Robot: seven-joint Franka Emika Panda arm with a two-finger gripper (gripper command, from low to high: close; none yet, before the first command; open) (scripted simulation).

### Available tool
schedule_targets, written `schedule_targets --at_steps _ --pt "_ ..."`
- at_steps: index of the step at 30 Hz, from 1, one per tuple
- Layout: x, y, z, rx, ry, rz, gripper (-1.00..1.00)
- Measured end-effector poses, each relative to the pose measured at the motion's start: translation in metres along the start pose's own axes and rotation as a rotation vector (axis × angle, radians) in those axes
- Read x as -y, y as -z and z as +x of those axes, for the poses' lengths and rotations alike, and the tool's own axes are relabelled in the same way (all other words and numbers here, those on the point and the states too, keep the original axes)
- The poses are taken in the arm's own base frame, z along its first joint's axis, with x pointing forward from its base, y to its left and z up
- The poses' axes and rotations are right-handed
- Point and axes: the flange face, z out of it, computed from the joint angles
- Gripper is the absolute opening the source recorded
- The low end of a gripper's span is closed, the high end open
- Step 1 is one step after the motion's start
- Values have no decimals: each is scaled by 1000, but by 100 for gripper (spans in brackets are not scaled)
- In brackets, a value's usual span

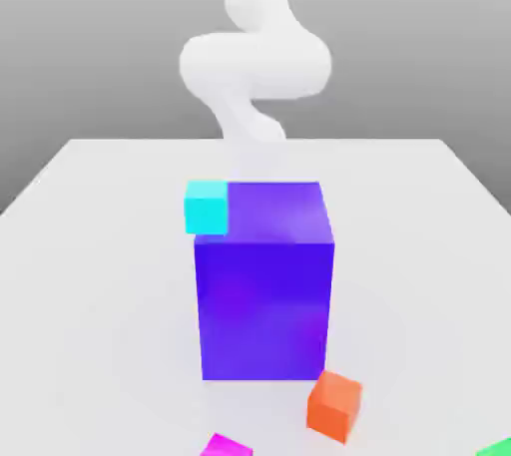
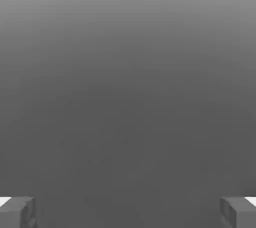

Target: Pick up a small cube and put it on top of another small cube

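Note:
The small magenta-pink cube point(image 1: 225, 446) lies at the near edge of the table, partly cut off by the exterior view's lower border. At the exterior view's lower right corner sits the small green cube point(image 1: 496, 449), also cut off. My white arm point(image 1: 255, 65) rises at the far side of the table, behind the big block and well away from both cubes. In the hand view my gripper point(image 2: 128, 212) is open: its two grey fingertips point(image 2: 17, 212) stand far apart with nothing between them, against a plain grey background.
A big purple-blue block point(image 1: 264, 284) stands mid-table between the arm and the small cubes. A cyan cube point(image 1: 207, 206) sits on its near upper left corner. An orange cube point(image 1: 334, 405) lies just in front of the block, to the exterior view's right.

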Motion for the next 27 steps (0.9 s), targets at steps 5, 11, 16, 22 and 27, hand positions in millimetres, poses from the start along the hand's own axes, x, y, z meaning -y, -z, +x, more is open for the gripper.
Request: schedule_targets --at_steps 5,11,16,22,27 --pt "-3 -49 4 70 -172 -41 0" --pt "-22 -182 0 207 -647 -207 0" --pt "-44 -257 -16 224 -917 -344 0" --pt "-80 -336 -42 172 -1219 -519 0" --pt "-118 -393 -66 67 -1454 -659 0"
